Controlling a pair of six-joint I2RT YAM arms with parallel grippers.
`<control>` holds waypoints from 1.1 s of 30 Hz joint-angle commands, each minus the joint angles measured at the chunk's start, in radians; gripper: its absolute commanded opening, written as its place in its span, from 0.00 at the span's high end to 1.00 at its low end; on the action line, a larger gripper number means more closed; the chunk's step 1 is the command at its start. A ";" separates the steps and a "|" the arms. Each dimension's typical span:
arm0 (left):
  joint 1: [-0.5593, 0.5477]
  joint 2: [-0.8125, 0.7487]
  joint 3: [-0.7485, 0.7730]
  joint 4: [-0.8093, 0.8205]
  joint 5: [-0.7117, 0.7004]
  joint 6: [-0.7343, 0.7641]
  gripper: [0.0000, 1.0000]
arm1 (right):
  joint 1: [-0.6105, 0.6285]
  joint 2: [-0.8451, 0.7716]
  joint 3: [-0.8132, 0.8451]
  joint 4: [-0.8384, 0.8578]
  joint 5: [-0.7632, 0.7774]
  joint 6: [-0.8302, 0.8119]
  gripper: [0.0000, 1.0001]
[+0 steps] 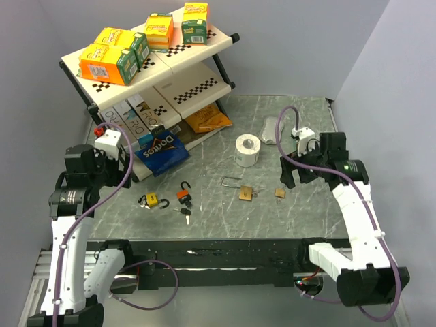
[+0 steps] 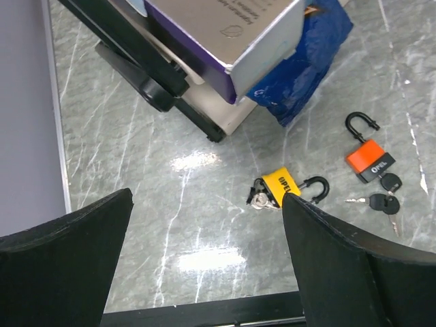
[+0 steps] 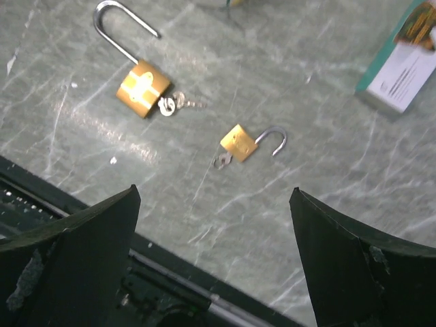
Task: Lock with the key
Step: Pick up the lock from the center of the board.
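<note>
left wrist cam: the left gripper [image 2: 208,197] is hanging over the table [image 2: 170,122] with its fingers spread wide and nothing between them. a yellow padlock [image 2: 281,185] is lying just past the right finger, shackle swung open, something metal sticking out of its body. an orange padlock [image 2: 368,162] is sitting to the right of it, shackle popped up, and some black-headed keys [image 2: 383,197] are lying right at its bottom end. a blue chip bag [image 2: 306,61] is poking out from under the rack [image 2: 157,88].

right wrist cam: the right gripper [image 3: 214,192] is hovering released too, fingers wide apart and gripping nothing. a small brass padlock [image 3: 240,142] is lying further out, roughly centred between them, shackle open, a key at its bottom corner. a big brass padlock [image 3: 143,87] is lying up-left of it, long shackle open, keys hanging off its body. a green-edged box [image 3: 402,65] is showing at the top right.

top cam: all four locks are lying in a loose row across the table, yellow and orange on the left arm's side, both brass ones on the right arm's side. a toilet paper roll [image 1: 247,150] is standing behind the brass pair, and juice cartons [image 1: 112,58] are sitting on the rack's shelves.
</note>
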 commanded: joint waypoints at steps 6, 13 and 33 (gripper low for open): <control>0.001 0.008 0.067 0.105 -0.102 -0.163 0.04 | 0.003 0.257 0.107 -0.208 0.104 0.246 0.00; 0.001 0.004 0.141 0.141 -0.102 -0.352 0.04 | 0.005 0.356 0.052 -0.156 0.058 0.393 0.04; -0.001 -0.045 0.051 0.282 -0.033 -0.538 0.04 | 0.029 0.632 -0.010 0.037 0.185 0.538 0.27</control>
